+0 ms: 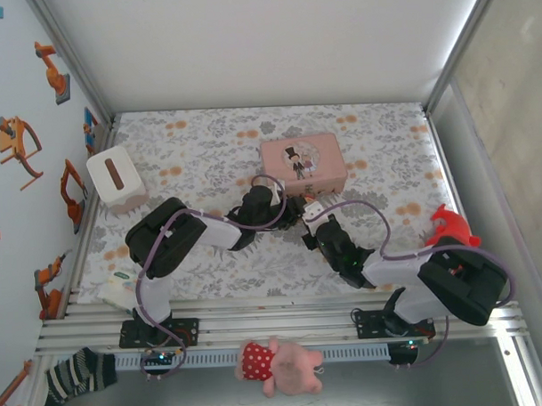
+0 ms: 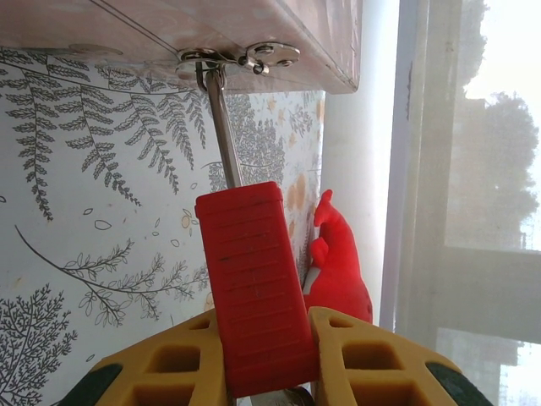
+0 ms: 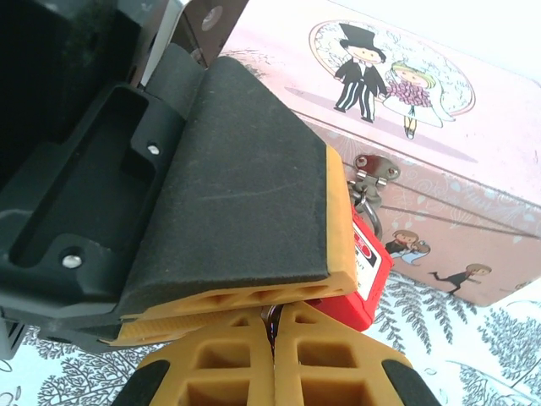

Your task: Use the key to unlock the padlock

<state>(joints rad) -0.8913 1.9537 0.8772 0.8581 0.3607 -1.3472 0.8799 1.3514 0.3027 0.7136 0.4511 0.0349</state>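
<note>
The small red padlock [image 2: 252,288] hangs by its silvery shackle [image 2: 223,127] from the hasp [image 2: 245,57] of the pink box [image 1: 303,164]. My left gripper [image 2: 258,330] is shut on the padlock's body, one yellow finger on each side. In the right wrist view the padlock [image 3: 369,272] shows its white label just past the left gripper's black-padded finger [image 3: 228,186]. My right gripper [image 3: 272,331] is shut on the key [image 3: 270,320], a thin dark sliver between its fingertips. The key's tip, at the padlock's underside, is hidden. From above, both grippers [image 1: 285,210] [image 1: 313,221] meet in front of the box.
A red plastic toy [image 1: 450,225] lies at the right edge of the flowered cloth [image 1: 198,143]. A white tissue box [image 1: 116,179] stands at the left. A pink pig plush [image 1: 277,363] and a striped sock [image 1: 77,375] lie on the near rail.
</note>
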